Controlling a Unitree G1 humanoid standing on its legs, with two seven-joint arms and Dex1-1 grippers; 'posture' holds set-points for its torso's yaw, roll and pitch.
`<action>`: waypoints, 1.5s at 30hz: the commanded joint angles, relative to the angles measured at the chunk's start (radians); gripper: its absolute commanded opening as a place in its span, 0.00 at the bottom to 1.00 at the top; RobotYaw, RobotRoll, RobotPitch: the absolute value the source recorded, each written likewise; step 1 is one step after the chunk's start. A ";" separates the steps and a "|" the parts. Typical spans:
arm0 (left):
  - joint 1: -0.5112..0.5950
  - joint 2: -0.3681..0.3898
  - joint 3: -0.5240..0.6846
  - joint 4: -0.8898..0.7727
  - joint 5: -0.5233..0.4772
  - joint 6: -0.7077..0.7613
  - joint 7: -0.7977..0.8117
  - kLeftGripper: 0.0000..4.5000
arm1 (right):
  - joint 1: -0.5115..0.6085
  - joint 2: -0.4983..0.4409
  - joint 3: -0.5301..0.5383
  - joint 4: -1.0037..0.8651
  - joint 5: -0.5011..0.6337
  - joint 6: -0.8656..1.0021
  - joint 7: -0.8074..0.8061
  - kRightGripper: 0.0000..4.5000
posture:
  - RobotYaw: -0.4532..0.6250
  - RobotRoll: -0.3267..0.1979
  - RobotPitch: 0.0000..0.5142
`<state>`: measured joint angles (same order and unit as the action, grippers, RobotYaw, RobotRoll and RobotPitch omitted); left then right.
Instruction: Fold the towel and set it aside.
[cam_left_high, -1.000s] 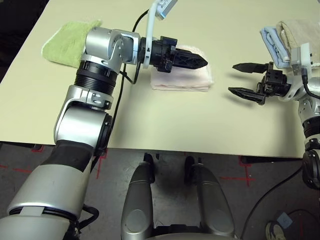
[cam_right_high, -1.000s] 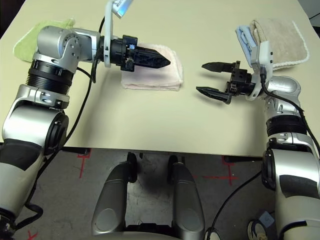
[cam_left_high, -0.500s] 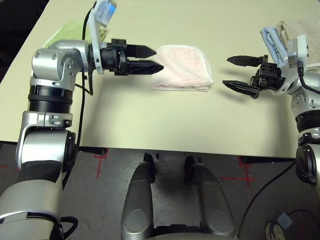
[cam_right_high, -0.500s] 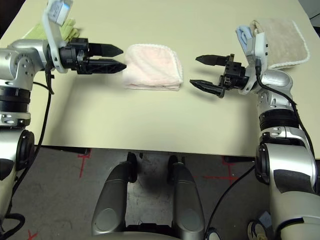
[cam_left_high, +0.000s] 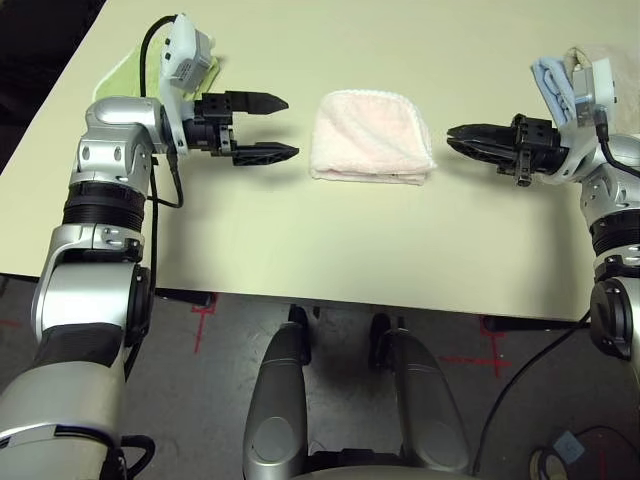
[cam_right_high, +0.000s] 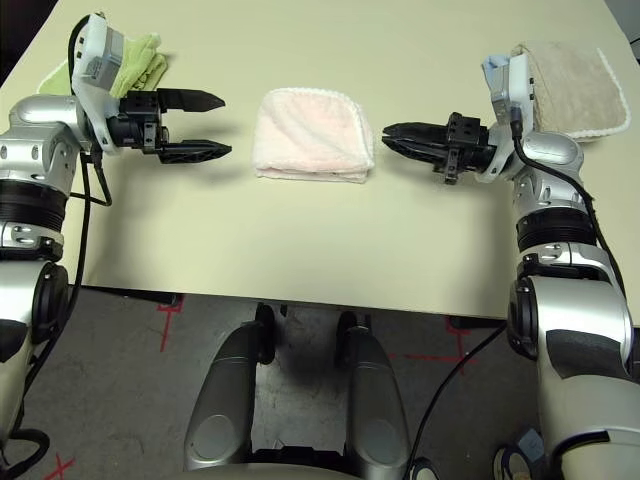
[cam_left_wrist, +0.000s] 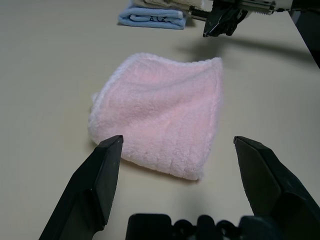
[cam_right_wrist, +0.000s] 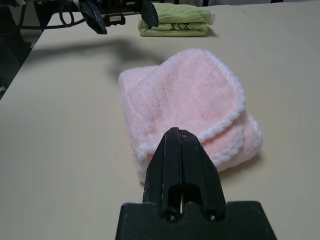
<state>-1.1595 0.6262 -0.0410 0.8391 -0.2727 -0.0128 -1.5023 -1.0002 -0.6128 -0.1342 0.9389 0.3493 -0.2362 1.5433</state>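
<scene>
Towel (cam_left_high: 372, 136), pale pink and folded into a thick pad with white stitched edging, lies flat on the cream surface (cam_left_high: 330, 250) between the two sets of fingers, touching neither; left gripper (cam_left_high: 268, 126) sits level just off one side of the towel, its two black fingers (cam_left_high: 262, 152) spread wide and holding nothing, pointing at the fold; right gripper (cam_left_high: 456, 133) sits off the opposite side, near the towel's edge but apart from it, its fingers (cam_right_wrist: 181, 165) pressed together and gripping nothing; behind the left fingers, beside the wrist, lies a light green folded towel (cam_right_high: 140, 58); behind the right fingers lie a light blue folded towel (cam_left_wrist: 151, 17) and a beige towel (cam_right_high: 578, 90), stacked close together; bare surface lies between each fingertip and the pink towel
</scene>
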 joint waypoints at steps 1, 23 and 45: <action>-0.019 -0.010 0.004 0.040 0.022 -0.049 -0.026 0.96 | 0.025 -0.020 -0.012 -0.030 0.002 0.010 0.010 0.00 | 0.43 0.62 0.64; -0.136 -0.204 0.021 0.258 0.079 -0.133 0.017 0.00 | -0.082 0.176 0.052 -0.008 -0.047 0.064 -0.115 0.00 | 0.43 0.62 0.66; -0.100 -0.182 -0.035 0.409 0.279 -0.181 0.179 0.00 | -0.079 0.181 0.113 0.168 -0.212 0.011 -0.244 0.00 | 0.43 0.62 0.69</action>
<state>-1.2748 0.4379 -0.0774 1.2268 -0.0091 -0.1992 -1.3213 -1.1115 -0.3981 -0.0120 1.0950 0.1454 -0.2391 1.2917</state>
